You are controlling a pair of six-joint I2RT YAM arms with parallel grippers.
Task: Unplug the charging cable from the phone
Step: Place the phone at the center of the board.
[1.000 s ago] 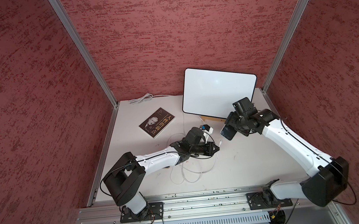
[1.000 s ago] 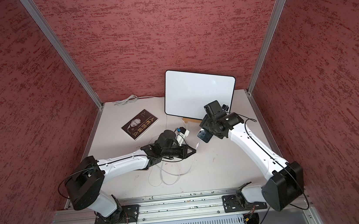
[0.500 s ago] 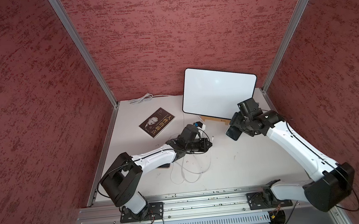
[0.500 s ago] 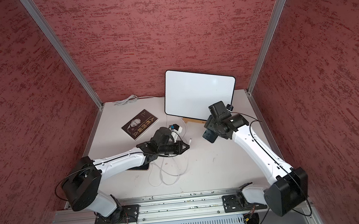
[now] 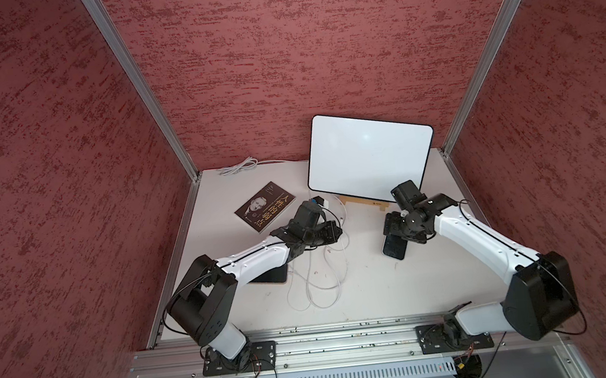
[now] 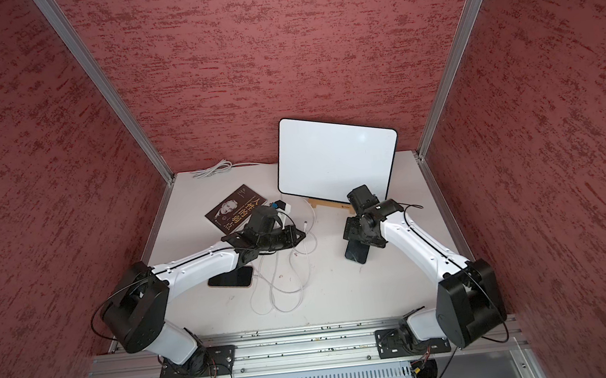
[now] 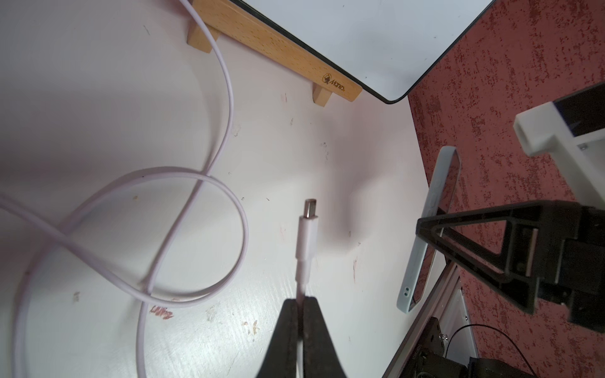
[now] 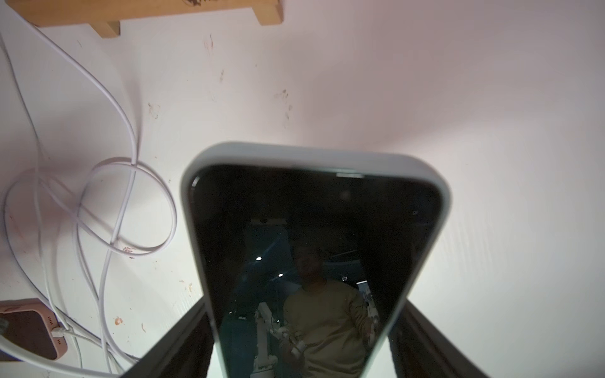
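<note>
- Evidently leaves the middle of the counter (image 5: 373, 290) bare, giving both arms room to draw apart
- Leans the whiteboard (image 5: 367, 156) on its wooden stand (image 7: 271, 49) at the back, out of the working space
- Clamps the phone (image 8: 314, 229) across its long sides in the right claw (image 8: 304, 304), spread wide around the pale case, probably to anchor it against a pull; cannot tell whether its lower end touches the counter
- Tucks a second phone (image 6: 231, 278), with a lead of its own, under the left arm; looks like no part of this job, so best left alone
- Pinches the white cable (image 7: 228, 131) in the left claw (image 7: 300, 302), closed tight just behind the connector's collar, likely so any force runs straight along it
- Shows the plug (image 7: 307, 229) bare, metal tip exposed, clearly apart from the phone; reads as unplugging done, with only the setting down left
</note>
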